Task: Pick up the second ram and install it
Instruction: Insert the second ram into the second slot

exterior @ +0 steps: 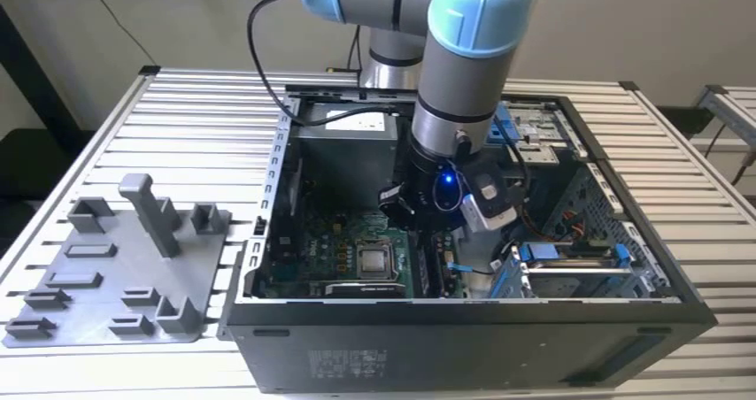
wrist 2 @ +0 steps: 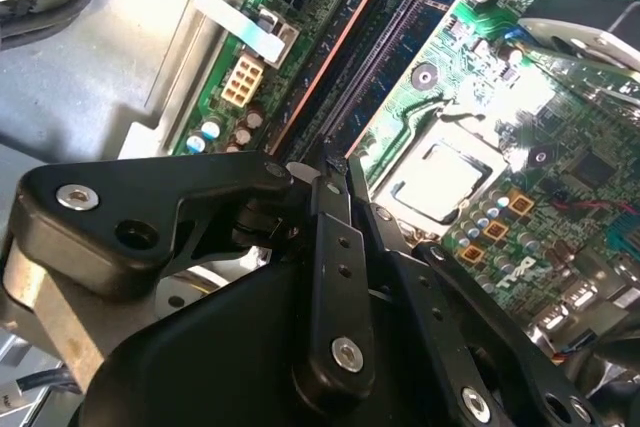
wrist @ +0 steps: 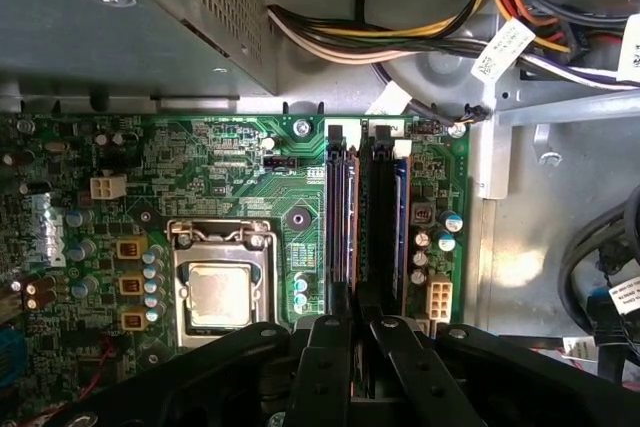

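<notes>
Exterior view: arm (exterior: 466, 64) reaches into the open computer case (exterior: 473, 329); gripper (wrist: 352, 332) is clamped on the second ram (wrist: 366, 247) over the motherboard slots (wrist: 338, 217). Slight misalignment could jam or bend it

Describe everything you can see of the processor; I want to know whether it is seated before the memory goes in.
The processor is a square, silver, metal-looking plate with a dull sheen, lying flat in its socket on the green motherboard. A metal retention frame borders it and seems to overlap its edges. Nothing covers it: no cooler sits on top. The long memory slots run alongside it, apart from it.
</notes>
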`<state>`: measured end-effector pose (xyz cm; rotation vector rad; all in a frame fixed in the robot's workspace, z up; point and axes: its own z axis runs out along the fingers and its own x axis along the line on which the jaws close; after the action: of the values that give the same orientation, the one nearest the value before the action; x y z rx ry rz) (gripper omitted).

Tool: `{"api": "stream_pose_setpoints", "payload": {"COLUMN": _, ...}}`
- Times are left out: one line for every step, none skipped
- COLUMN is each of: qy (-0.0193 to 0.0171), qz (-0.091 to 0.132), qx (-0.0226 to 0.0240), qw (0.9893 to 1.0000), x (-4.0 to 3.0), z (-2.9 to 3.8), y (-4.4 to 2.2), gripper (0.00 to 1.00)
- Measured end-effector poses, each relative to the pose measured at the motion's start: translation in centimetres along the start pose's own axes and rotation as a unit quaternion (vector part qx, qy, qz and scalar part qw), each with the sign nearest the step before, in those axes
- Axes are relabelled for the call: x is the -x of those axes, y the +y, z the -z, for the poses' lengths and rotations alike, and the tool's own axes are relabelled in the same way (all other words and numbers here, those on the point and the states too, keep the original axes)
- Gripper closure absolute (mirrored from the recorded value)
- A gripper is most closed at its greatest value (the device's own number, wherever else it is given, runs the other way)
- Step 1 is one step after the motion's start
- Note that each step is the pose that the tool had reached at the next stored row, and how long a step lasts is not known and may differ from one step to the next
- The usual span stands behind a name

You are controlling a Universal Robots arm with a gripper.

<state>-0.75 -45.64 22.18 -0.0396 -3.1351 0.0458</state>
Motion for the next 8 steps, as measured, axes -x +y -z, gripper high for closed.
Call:
{"api": "stream_pose_setpoints", "payload": {"qy": 0.0, "qz": 0.0, "qx": -0.0001, "qw": 1.0, "x": 0.0, "z": -0.01, "y": 0.0, "gripper": 0.86}}
{"api": "stream_pose_setpoints", "payload": {"qy": 0.0, "qz": 0.0, "qx": -0.0001, "qw": 1.0, "x": 0.0, "z": -0.01, "y": 0.0, "gripper": 0.86}}
{"api": "stream_pose_setpoints", "payload": {"qy": 0.0, "qz": 0.0, "qx": -0.0001, "qw": 1.0, "x": 0.0, "z": -0.01, "y": 0.0, "gripper": 0.86}}
{"api": "stream_pose_setpoints", "payload": {"qy": 0.0, "qz": 0.0, "qx": 0.0, "qw": 1.0, "x": 0.0, "z": -0.02, "y": 0.0, "gripper": 0.86}}
{"api": "stream_pose_setpoints", "payload": {"qy": 0.0, "qz": 0.0, "qx": 0.0, "qw": 1.0, "x": 0.0, "z": -0.02, "y": 0.0, "gripper": 0.86}}
{"api": "stream_pose_setpoints", "payload": {"qy": 0.0, "qz": 0.0, "qx": 0.0, "qw": 1.0, "x": 0.0, "z": -0.02, "y": 0.0, "gripper": 0.86}}
{"api": "stream_pose_setpoints", "payload": {"qy": 0.0, "qz": 0.0, "qx": 0.0, "qw": 1.0, "x": 0.0, "z": -0.02, "y": 0.0, "gripper": 0.86}}
{"api": "stream_pose_setpoints", "payload": {"qy": 0.0, "qz": 0.0, "qx": 0.0, "qw": 1.0, "x": 0.0, "z": -0.02, "y": 0.0, "gripper": 0.86}}
